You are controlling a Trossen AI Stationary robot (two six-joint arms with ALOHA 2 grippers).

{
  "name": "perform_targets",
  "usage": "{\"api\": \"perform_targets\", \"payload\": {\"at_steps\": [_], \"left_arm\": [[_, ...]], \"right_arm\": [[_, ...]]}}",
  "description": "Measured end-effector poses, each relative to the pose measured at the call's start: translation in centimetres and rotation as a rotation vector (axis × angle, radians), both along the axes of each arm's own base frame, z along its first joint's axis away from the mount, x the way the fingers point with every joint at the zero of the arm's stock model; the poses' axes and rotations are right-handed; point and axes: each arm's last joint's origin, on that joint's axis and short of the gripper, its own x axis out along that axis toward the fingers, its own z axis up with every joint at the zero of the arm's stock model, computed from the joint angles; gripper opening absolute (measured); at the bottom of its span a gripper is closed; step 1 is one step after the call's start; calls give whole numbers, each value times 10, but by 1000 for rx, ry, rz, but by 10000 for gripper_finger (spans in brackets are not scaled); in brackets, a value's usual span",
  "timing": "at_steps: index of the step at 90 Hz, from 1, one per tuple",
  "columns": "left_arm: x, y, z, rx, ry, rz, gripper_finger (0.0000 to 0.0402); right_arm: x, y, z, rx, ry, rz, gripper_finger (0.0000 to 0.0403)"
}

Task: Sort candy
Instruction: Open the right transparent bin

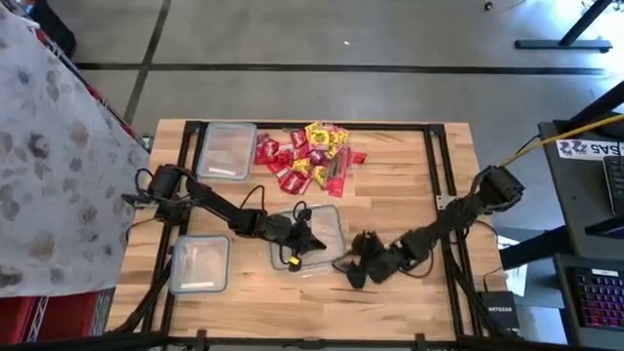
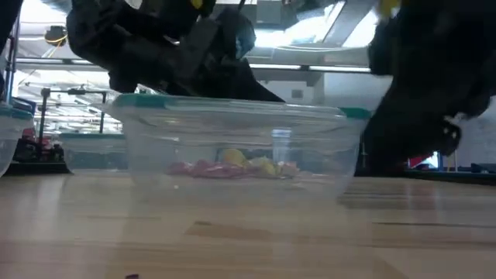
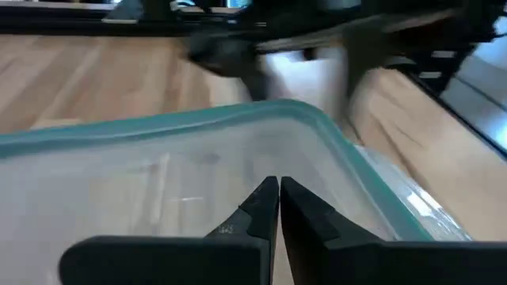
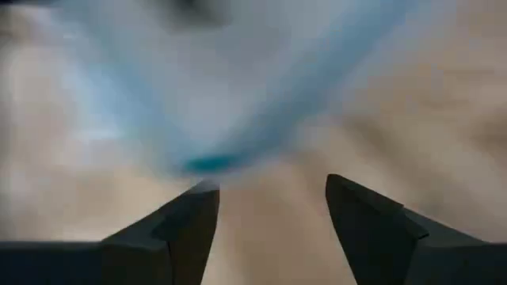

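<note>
left jaws clenched over the middle tub, right jaws spread beside it, candy behind.

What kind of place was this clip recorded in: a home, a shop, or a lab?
Most likely a robotics lab or workshop: a wooden table on a concrete floor, a side desk holding keyboards and a router, and shelving behind.

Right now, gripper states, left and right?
Left gripper: shut, nothing visible between its fingers, over the middle clear tub.
Right gripper: open, empty, at that tub's corner.
</note>
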Motion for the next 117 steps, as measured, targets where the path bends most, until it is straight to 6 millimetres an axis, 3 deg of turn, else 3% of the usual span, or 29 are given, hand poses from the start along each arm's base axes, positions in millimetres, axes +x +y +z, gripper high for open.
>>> {"api": "perform_targets", "payload": {"at_steps": [15, 27, 40, 53, 59, 66, 78, 94, 104, 117], "left_arm": [[-1, -1, 17, -100, -24, 38, 0], [-6, -6, 42, -164, -77, 26, 0], [-17, -12, 71, -222, -106, 10, 0], [-36, -23, 101, -198, -110, -34, 0], [-43, -25, 100, -145, -58, 22, 0], [-47, -19, 92, -70, 24, 164, 0], [-53, -1, 73, -51, 170, 441, 0], [-65, 16, 57, -75, 350, 579, 0], [-67, 20, 53, -63, 350, 595, 0], [-66, 26, 47, -6, 330, 616, 0]], "right_arm": [[7, 29, -7, -36, -173, 137, 221], [7, 34, -5, -123, -134, 186, 221], [6, 31, 29, -210, -193, 185, 221], [-2, 19, 67, -422, -200, 92, 221], [-5, 6, 77, -518, -169, -20, 220], [-7, -15, 75, -581, -96, -134, 220], [3, -49, 69, -547, 12, -250, 220], [12, -90, 57, -435, 144, -404, 220], [15, -100, 52, -366, 188, -414, 220], [24, -93, 44, -262, 209, -297, 220]]}}
